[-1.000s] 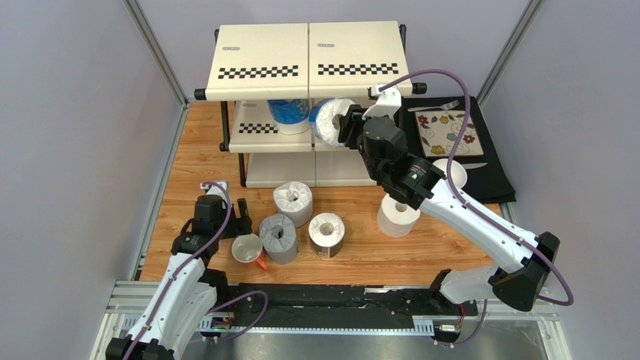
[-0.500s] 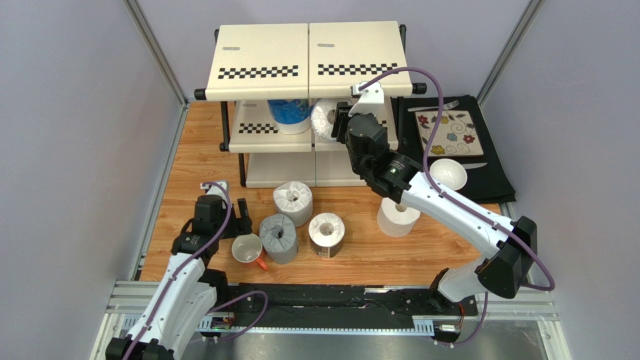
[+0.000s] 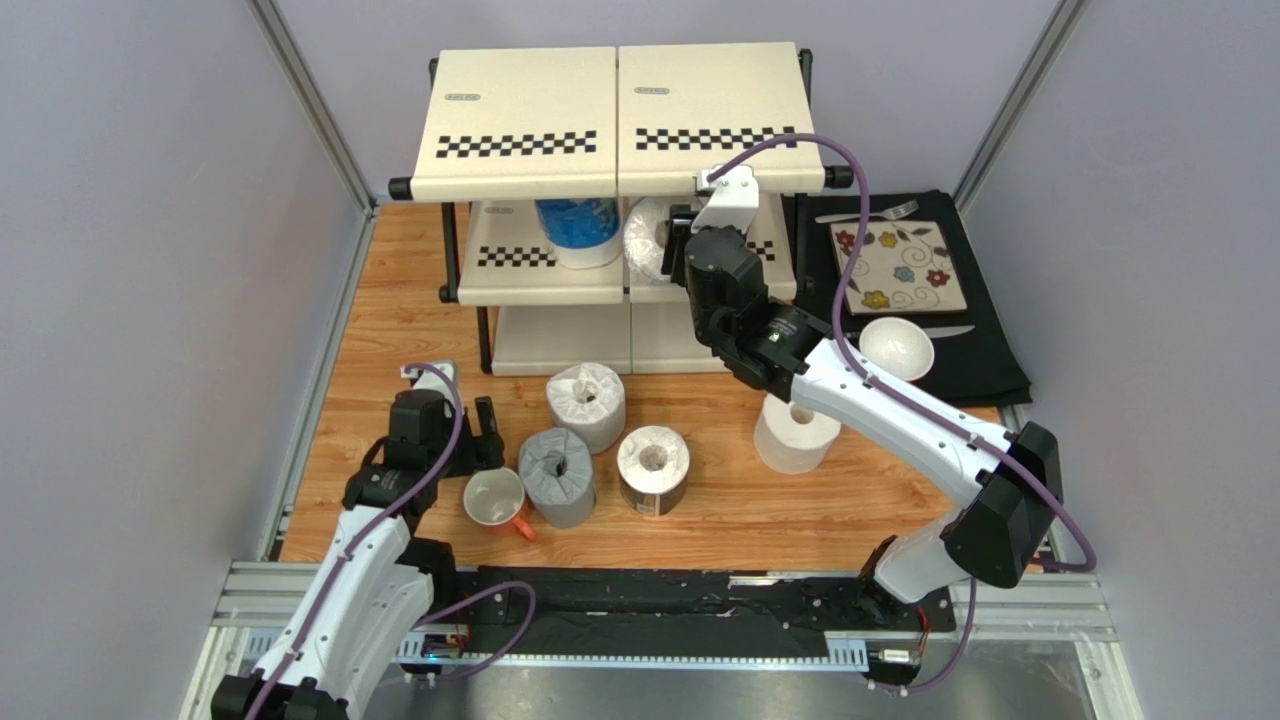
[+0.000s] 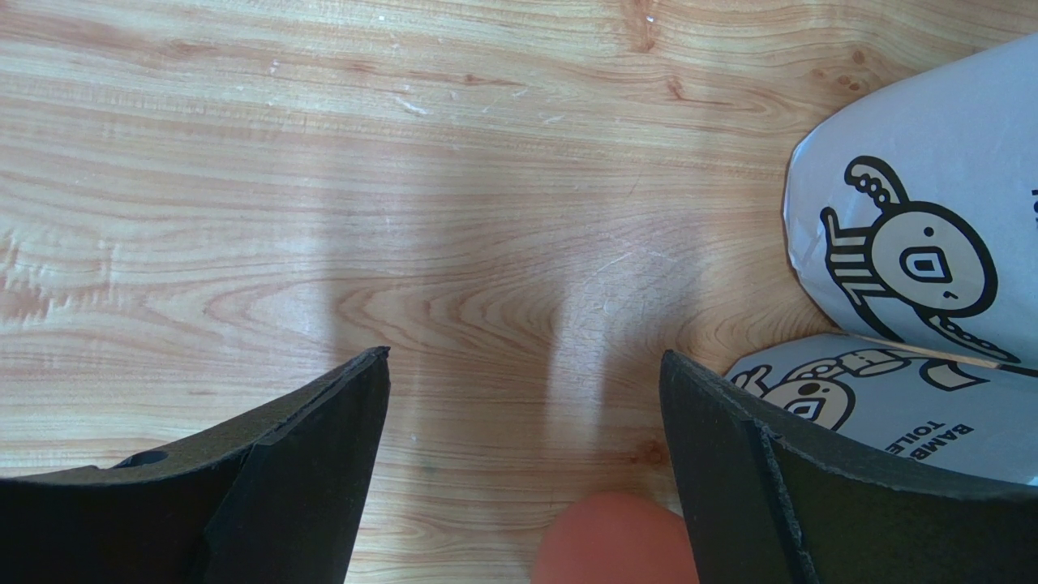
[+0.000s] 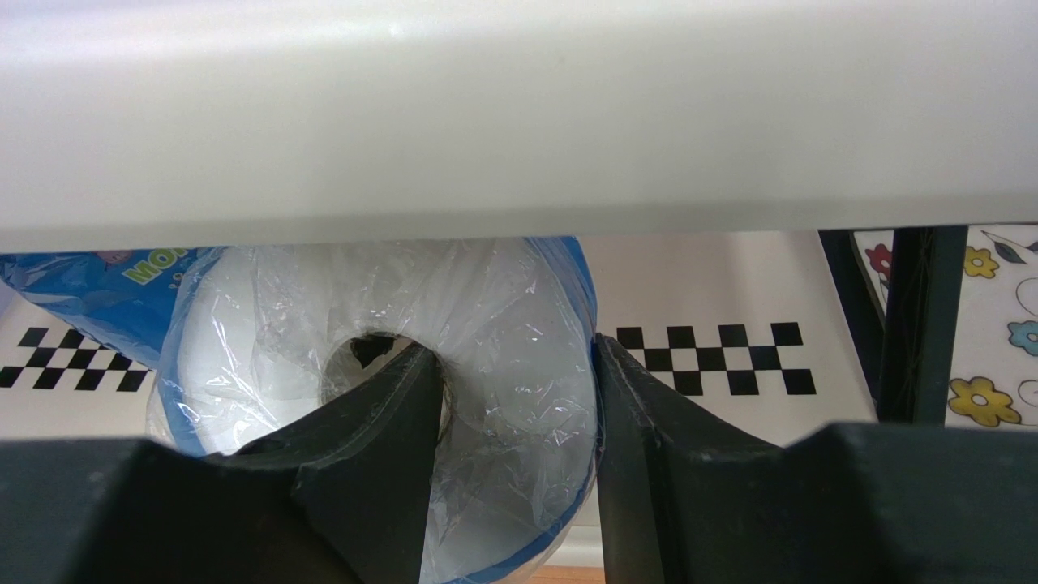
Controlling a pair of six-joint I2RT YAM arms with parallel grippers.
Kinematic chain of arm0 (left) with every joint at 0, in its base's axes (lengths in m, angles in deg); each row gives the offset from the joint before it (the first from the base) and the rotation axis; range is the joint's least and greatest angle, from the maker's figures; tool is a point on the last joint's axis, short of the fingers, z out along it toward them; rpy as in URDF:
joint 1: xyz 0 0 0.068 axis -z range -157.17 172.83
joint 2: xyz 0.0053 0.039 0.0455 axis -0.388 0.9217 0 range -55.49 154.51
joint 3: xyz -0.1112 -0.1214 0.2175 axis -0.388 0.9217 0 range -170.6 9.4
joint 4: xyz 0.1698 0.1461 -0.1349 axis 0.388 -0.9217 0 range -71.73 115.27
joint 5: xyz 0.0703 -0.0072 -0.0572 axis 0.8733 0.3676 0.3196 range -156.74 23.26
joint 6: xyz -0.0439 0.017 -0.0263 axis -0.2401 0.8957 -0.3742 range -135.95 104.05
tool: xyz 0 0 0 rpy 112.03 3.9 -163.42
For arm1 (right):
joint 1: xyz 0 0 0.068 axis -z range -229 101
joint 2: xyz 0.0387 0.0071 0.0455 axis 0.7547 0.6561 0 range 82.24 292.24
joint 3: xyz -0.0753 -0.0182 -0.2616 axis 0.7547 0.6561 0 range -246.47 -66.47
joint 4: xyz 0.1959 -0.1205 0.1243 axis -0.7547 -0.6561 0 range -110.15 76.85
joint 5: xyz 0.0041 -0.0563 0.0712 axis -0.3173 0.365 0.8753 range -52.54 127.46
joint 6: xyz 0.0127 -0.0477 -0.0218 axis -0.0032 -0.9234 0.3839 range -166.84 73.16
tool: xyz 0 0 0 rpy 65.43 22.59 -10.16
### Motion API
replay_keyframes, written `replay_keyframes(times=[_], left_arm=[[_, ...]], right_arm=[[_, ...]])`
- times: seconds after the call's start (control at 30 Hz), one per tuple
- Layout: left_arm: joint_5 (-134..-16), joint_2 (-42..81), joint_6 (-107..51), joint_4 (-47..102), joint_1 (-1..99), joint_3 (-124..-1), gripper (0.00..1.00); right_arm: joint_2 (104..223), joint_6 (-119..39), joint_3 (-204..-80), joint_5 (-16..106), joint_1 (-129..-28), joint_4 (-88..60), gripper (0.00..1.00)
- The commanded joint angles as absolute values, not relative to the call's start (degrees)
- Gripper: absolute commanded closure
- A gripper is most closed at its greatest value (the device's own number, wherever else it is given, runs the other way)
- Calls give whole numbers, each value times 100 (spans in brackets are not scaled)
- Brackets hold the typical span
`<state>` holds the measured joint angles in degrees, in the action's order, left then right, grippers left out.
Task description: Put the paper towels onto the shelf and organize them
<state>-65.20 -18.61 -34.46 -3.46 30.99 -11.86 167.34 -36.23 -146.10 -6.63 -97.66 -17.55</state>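
The blue-wrapped roll (image 5: 512, 292) now sits tucked under the top panel of the shelf (image 3: 519, 105), tipped so its hollow core faces back towards the arm. A second ago it hung out in front of the rack, plain to see from above. Since then the right arm has pushed forward, but from overhead much of the roll still shows past the panel's edge. The right end effector (image 5: 512, 353) is clamped on it, one finger down the core and the other pressed against the outer wrap. The roll is over the middle tier (image 3: 519, 258), but I cannot tell whether it rests on that tier or hangs just above it.

A second blue-wrapped roll (image 3: 579, 228) stands just to its left on the same tier. To my eye the delivery is nearly done: what is left is to settle the roll and let go. Tipped as it is, it could roll or lean on its neighbour once freed.

Out on the worktop (image 3: 391, 330), four rolls wait. They are a white roll (image 3: 586, 402), a grey roll (image 3: 558, 473), a dark-wrapped roll (image 3: 652, 465) and another white one (image 3: 795, 428) under the right arm. The left end effector (image 4: 524, 365) has not stirred. It is open over bare wood, gripping nothing, beside the mug (image 3: 496, 498).
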Motion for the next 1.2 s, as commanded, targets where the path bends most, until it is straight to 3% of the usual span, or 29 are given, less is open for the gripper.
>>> replay_keyframes(times=[0.0, 1.17], left_arm=[[-6542, -1840, -3344, -347, 3126, -1178, 10], [-6533, -1822, -3344, -347, 3135, -1178, 10]], right_arm=[[16653, -3542, -14838, -824, -9655, -1174, 72], [16626, -2979, -14794, -174, -9409, -1579, 71]])
